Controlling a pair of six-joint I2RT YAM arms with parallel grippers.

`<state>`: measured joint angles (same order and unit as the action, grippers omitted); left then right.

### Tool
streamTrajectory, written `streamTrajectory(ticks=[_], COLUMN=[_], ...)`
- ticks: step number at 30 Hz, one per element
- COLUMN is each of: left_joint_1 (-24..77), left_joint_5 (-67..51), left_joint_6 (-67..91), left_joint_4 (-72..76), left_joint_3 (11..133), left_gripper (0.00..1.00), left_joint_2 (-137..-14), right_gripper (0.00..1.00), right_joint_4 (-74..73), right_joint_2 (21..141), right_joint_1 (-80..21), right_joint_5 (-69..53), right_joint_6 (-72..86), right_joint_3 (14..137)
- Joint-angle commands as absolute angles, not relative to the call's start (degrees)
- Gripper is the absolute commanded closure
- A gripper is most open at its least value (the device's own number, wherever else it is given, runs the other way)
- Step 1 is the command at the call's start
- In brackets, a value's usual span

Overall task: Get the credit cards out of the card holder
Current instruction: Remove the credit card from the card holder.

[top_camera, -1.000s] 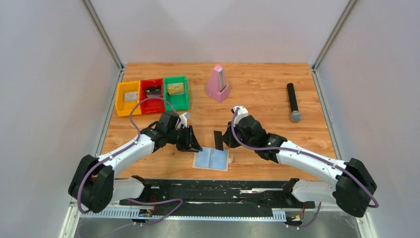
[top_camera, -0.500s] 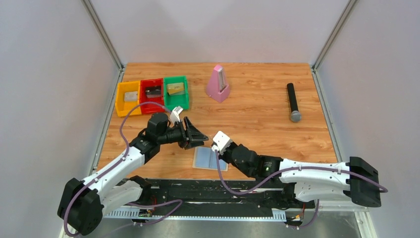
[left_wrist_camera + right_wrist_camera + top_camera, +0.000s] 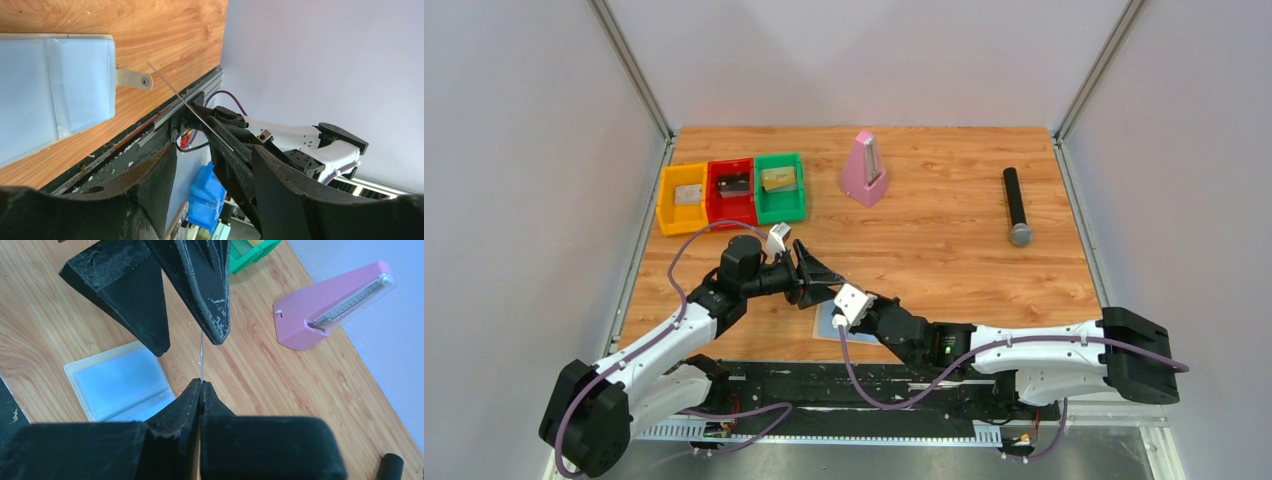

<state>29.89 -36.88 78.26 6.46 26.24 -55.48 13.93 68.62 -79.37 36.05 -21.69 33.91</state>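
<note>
Bright, even light (right fingers (image 3: 186, 402) blurred close-up).

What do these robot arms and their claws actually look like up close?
The left arm and right arm are white shells between bulky black joints, each trailed by a looping purple cable. The left gripper and right gripper have black wedge-shaped fingers with scuffed, whitish edges.

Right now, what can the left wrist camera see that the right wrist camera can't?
Only the left wrist view shows a beige snap tab and the right arm in white. Only the right wrist view shows the pink metronome, the green bin and the end of the black microphone. Both show the card holder lying open on the wooden table, and the thin card, edge-on, pinched in the shut right pincer near the open left pincer.
</note>
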Motion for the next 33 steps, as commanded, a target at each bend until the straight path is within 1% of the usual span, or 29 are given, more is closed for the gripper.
streamTrajectory(ticks=[1, 6, 12, 14, 16, 17, 18, 19, 20, 21, 22, 23, 24, 26, 27, 29, 33], left_joint_1=[29.9, 29.8, 29.8, 29.9, 29.9, 29.9, 29.9, 29.9, 29.9, 29.9, 29.8, 29.9, 29.9, 29.9, 29.9, 29.9, 29.9], left_joint_5=[-37.3, -35.4, -36.6, -36.5, -36.3, -36.0, -35.8, -35.6, -35.5, -35.4, -35.5, -35.7, -35.8, -36.4, -37.1, -38.2, -40.3], left_joint_6=[79.1, 79.3, 80.6, 80.3, 80.2, 80.2, 80.1, 80.1, 79.6, 78.9, 78.4, 77.1, 76.2, 73.0, 70.7, 66.4, 58.0], left_joint_4=[8.0, 6.9, 10.4, 9.8, 9.6, 9.5, 9.5, 9.4, 9.3, 9.2, 9.3, 9.3, 9.1, 9.2, 9.3, 9.3, 7.4], left_joint_3=[26.0, 25.9, 26.1, 26.2, 25.7, 25.6, 25.3, 25.3, 25.3, 25.3, 25.5, 25.6, 26.0, 26.9, 27.1, 28.0, 29.9], left_gripper=[0.35, 0.35, 0.43, 0.47, 0.59, 0.62, 0.70, 0.75, 0.84, 0.88, 0.95, 0.98, 1.00, 1.00, 1.00, 1.00, 1.00], left_joint_2=[-53.4, -53.4, -56.9, -57.3, -57.3, -57.2, -57.0, -56.9, -56.9, -57.0, -57.2, -57.3, -57.7, -58.5, -58.7, -59.3, -60.0], right_gripper=[1.00, 1.00, 1.00, 1.00, 1.00, 1.00, 0.99, 0.97, 0.95, 0.93, 0.89, 0.85, 0.78, 0.66, 0.62, 0.60, 0.55], right_joint_4=[17.2, 18.6, 19.8, 19.8, 19.6, 19.3, 18.9, 18.6, 18.5, 19.0, 19.4, 19.0, 18.3, 16.0, 13.7, 9.1, 2.0], right_joint_2=[68.2, 67.8, 68.8, 69.4, 70.0, 70.2, 70.5, 70.6, 70.5, 70.3, 70.0, 69.6, 69.0, 67.1, 65.7, 62.3, 53.6], right_joint_1=[-79.7, -80.7, -81.8, -82.4, -82.7, -82.8, -82.7, -82.7, -82.7, -82.7, -82.7, -82.7, -82.7, -82.4, -81.8, -79.8, -72.0], right_joint_5=[38.3, 37.3, 37.5, 37.9, 37.9, 37.8, 37.6, 37.4, 37.1, 36.7, 36.3, 36.1, 36.0, 35.7, 35.0, 32.3, 21.0], right_joint_6=[-22.1, -23.7, -25.8, -26.2, -26.0, -25.7, -25.3, -24.9, -24.3, -24.0, -23.8, -23.2, -22.3, -19.6, -17.2, -9.7, 5.4], right_joint_3=[34.7, 34.0, 34.1, 34.4, 34.4, 34.3, 34.1, 33.9, 33.3, 32.5, 31.8, 31.4, 31.3, 31.4, 31.8, 33.0, 34.3])
